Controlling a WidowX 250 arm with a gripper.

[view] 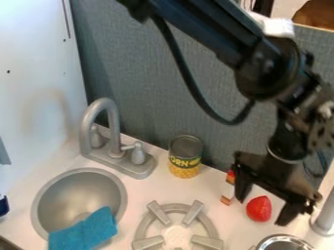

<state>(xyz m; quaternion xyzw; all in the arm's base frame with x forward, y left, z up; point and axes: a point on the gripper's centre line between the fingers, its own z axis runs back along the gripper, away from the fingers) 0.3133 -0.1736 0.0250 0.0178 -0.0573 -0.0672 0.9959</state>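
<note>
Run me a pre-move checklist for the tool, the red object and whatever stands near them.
1. Tool open: ok, its fingers are apart.
2. Red object between the fingers: ok as seen from this camera; depth is uncertain.
3. Tool low enough to grip it: cannot tell from this one angle.
4. Room beside the tool: not ok, a small orange-and-white item stands close to one finger.
5. Corn can upright: ok.
6. Sink uncovered: not ok, a blue cloth lies over its edge.
</note>
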